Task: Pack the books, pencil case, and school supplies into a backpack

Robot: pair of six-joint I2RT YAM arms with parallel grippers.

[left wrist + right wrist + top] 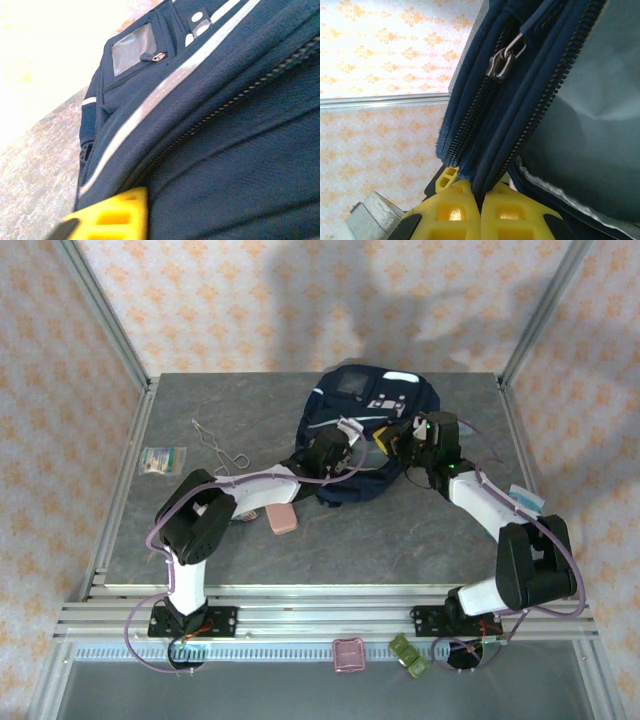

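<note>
Right gripper (480, 199) pinched the edge of the backpack (362, 400) at 3 o'clock, I think to hold it open; left gripper (338, 453) sat closed at 8 o'clock.

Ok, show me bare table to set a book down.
Widest bare patch: near table between left arm and right arm, in front of the backpack. Also the far left corner beyond the wire piece. Crowded around the backpack mouth and pencil case.
</note>
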